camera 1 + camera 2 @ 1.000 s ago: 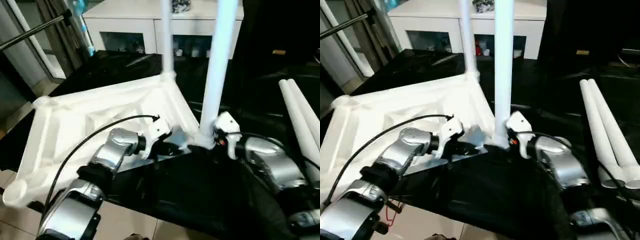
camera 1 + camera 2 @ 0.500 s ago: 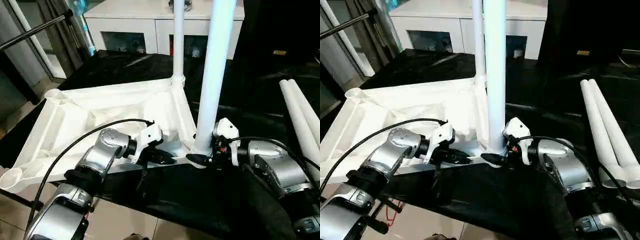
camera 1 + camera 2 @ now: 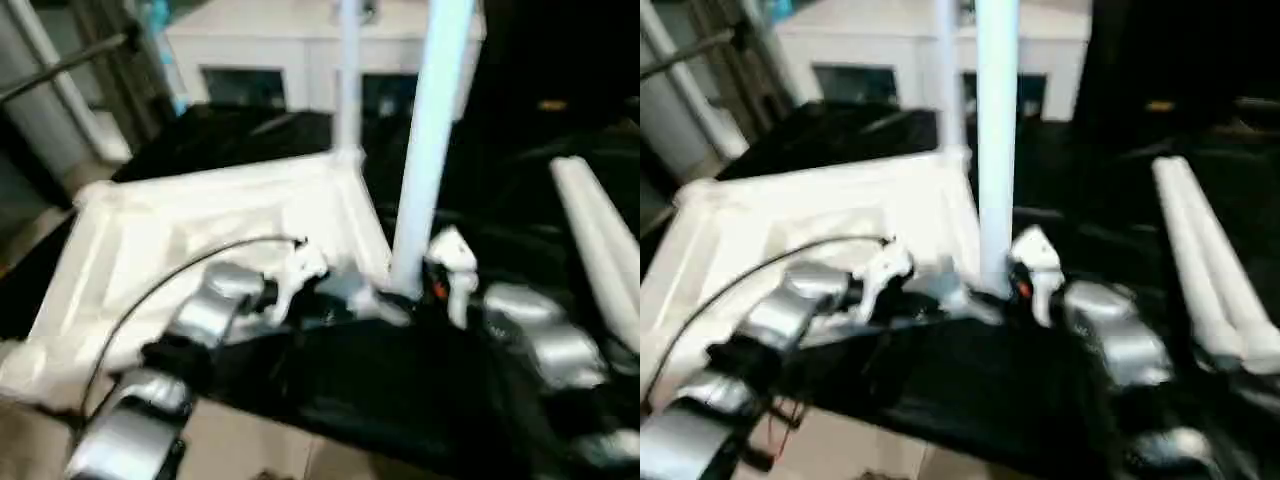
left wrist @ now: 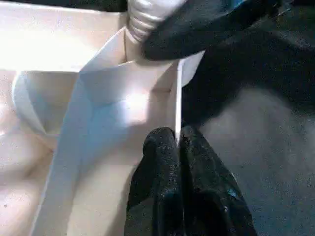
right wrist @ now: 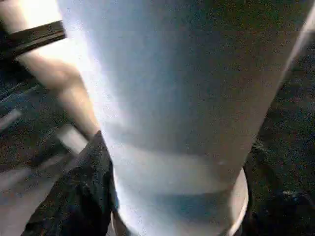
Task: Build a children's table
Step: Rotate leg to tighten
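Black-draped bench [image 3: 400, 400], tabletop [image 3: 180, 230] underside-up at 10 o'clock. Left gripper [image 4: 178, 147] clamped on tabletop's thin near rim. Upright leg [image 5: 187, 98] between right gripper's [image 5: 177, 196] fingers, hold unclear. Spare legs [image 3: 1210, 270] at 3 o'clock.

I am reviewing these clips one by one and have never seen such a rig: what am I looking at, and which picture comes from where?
A two-armed humanoid robot is assembling a white children's table. The two wide pictures come from its head camera, the close ones from its wrists. The tabletop lies upside down on a black surface, with two legs standing in its corners and two spare legs lying to the right. The left gripper pinches the tabletop's rim, jaws shut. The right gripper has its jaws either side of the near leg at its base.
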